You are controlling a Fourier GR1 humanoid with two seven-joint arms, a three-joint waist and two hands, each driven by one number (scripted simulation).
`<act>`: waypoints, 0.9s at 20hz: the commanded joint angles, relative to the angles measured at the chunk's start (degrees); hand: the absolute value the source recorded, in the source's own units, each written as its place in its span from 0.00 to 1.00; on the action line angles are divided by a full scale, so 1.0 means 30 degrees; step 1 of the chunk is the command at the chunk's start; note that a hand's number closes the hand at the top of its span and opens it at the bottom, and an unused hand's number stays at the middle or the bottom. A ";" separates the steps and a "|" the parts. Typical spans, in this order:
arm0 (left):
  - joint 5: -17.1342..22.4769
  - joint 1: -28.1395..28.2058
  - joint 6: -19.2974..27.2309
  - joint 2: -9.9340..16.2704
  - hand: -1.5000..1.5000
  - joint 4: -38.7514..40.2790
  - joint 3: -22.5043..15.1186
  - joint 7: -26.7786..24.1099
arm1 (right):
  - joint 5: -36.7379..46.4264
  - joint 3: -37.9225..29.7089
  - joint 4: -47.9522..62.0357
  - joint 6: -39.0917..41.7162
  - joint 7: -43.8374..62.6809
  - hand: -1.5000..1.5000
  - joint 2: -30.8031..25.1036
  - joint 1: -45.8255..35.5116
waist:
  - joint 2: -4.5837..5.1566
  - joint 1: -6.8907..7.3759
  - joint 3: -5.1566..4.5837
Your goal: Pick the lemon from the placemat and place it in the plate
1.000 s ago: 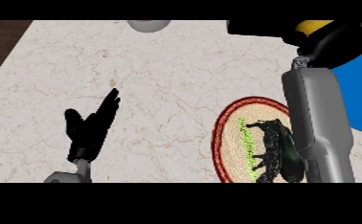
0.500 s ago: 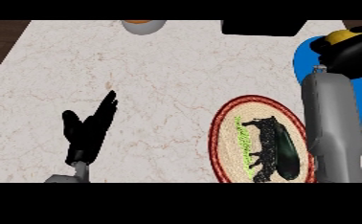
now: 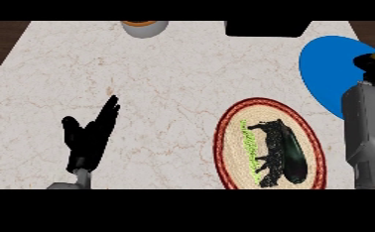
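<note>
Over the blue plate (image 3: pixel 330 70) — right hand (image 3: pixel 365 62), grip unclear — left hand (image 3: pixel 89 136) open.

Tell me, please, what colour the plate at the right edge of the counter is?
The plate is plain blue, seen best in the head view.

One head view only — looking steeply down, close, onto the counter (image 3: pixel 161 87).

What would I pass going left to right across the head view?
Left hand → grey bowl at the far edge → round placemat → blue plate → right forearm at the right edge.
</note>
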 commanded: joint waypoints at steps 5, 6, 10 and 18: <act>-0.0043 0.0002 0.0078 -0.0494 0.50 0.0855 -0.0050 0.0079 | -0.4643 -0.2160 0.4032 -0.1007 -0.0034 1.00 -0.1741 -0.0297 | 0.0043 -0.0243 -0.0093; -0.0538 -0.0154 0.0479 -0.0652 0.50 0.1106 -0.0276 0.0118 | -0.4868 -0.2119 0.5103 0.0662 -0.0515 0.00 -0.2353 -0.0831 | 0.0087 -0.0171 -0.0091; -0.0041 0.0043 -0.0061 -0.0458 0.50 0.0807 -0.0107 0.0340 | -0.8880 -0.2483 0.7322 0.0516 -0.4054 0.00 -0.3216 -0.1070 | 0.0141 0.0015 -0.0026; 0.0189 0.0006 -0.0481 0.0142 0.50 0.1298 0.0696 -0.0032 | -1.5308 -0.2707 0.5347 -0.1787 -1.2446 0.00 -0.2706 -0.0521 | 0.0022 -0.0300 -0.0027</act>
